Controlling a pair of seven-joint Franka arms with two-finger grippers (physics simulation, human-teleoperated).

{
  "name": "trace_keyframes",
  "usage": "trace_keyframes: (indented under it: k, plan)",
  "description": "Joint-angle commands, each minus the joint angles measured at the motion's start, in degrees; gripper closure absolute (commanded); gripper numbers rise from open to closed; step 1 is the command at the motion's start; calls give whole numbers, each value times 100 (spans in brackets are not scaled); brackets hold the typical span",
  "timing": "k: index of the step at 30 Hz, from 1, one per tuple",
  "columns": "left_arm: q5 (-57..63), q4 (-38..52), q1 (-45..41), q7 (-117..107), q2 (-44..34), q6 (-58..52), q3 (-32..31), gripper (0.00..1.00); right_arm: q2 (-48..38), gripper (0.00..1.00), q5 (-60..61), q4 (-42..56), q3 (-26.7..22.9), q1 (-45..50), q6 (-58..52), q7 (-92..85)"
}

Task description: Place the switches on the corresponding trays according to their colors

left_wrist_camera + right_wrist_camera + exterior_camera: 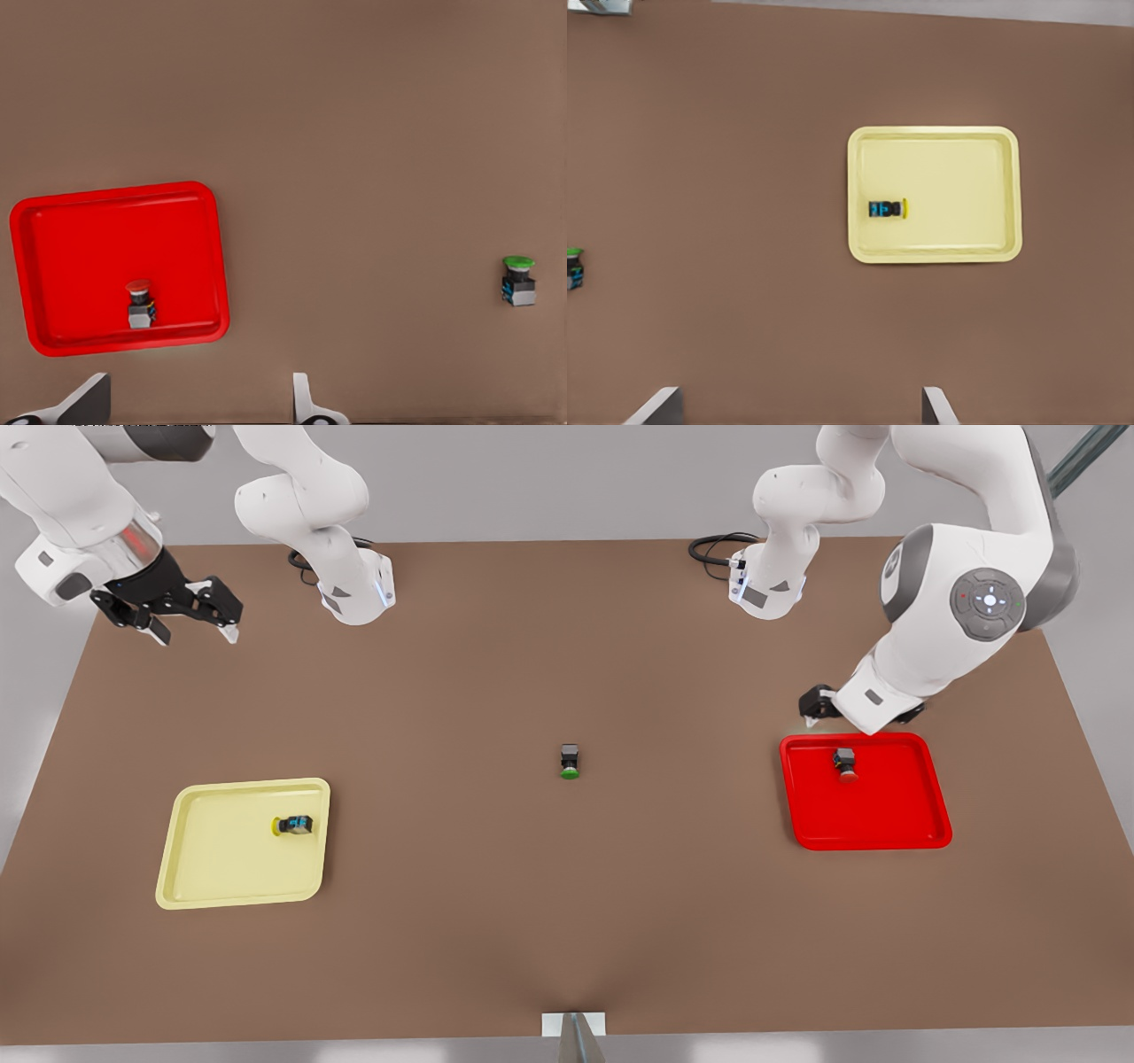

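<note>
The red-capped switch (845, 763) (139, 305) lies inside the bright red tray (886, 824) (106, 230), near the tray's far edge. Just behind that tray, high above the table, my left gripper (819, 708) (198, 382) is open and holds nothing. The yellow-capped switch (293, 825) (888, 209) lies on its side in the pale yellow tray (213, 868) (957, 159). My right gripper (197, 636) (799, 391) hangs open and empty high at the far corner on the front view's left, well away from the yellow tray.
A green-capped switch (570, 761) (518, 281) stands alone on the brown table (567, 921) midway between the trays. Both arm bases (354, 589) and cables sit at the far edge. A small metal bracket (574, 1027) is at the near edge.
</note>
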Motion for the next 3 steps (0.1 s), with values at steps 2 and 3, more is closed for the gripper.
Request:
trace_keyframes:
  k: [2,3]
  plan:
    - [-214,18,12,0,0,-46,-1,0,7,0,0,0,9,1,31,0]
    - [-196,0,12,0,-53,-46,-1,0,16,0,0,0,9,1,40,0]
